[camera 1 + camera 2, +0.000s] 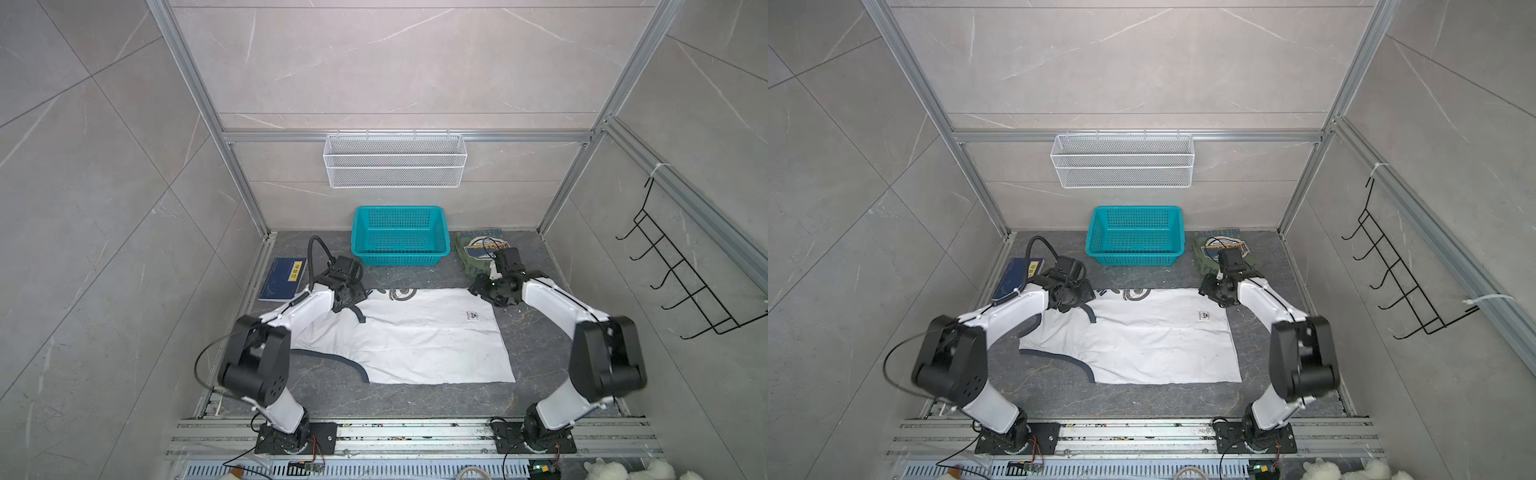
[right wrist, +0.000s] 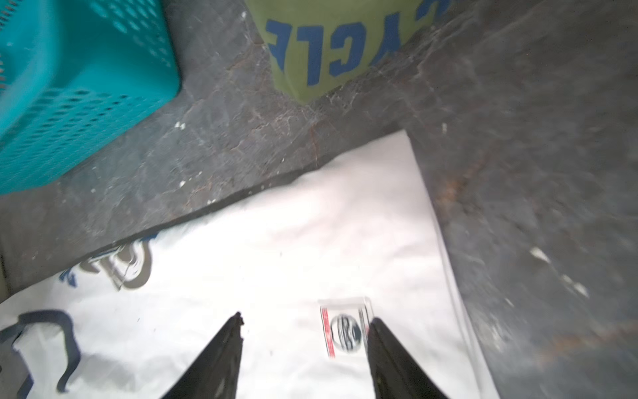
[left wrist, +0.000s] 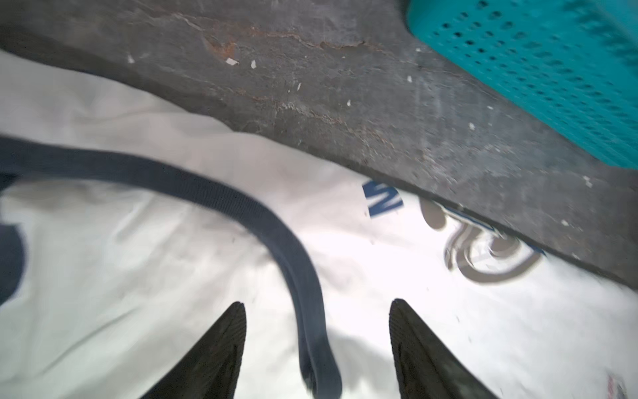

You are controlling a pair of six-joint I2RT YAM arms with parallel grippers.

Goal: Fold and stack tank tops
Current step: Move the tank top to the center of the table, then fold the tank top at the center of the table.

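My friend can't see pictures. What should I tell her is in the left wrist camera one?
The left gripper hangs open over a white tank top lying on a grey table, with the top's dark trim curving between its two black fingers. A teal basket stands beyond the cloth.

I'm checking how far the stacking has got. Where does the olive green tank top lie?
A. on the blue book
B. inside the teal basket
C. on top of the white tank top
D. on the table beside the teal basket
D: in a top view the olive green tank top lies on the table beside the teal basket, apart from the white tank top spread out nearer the arms.
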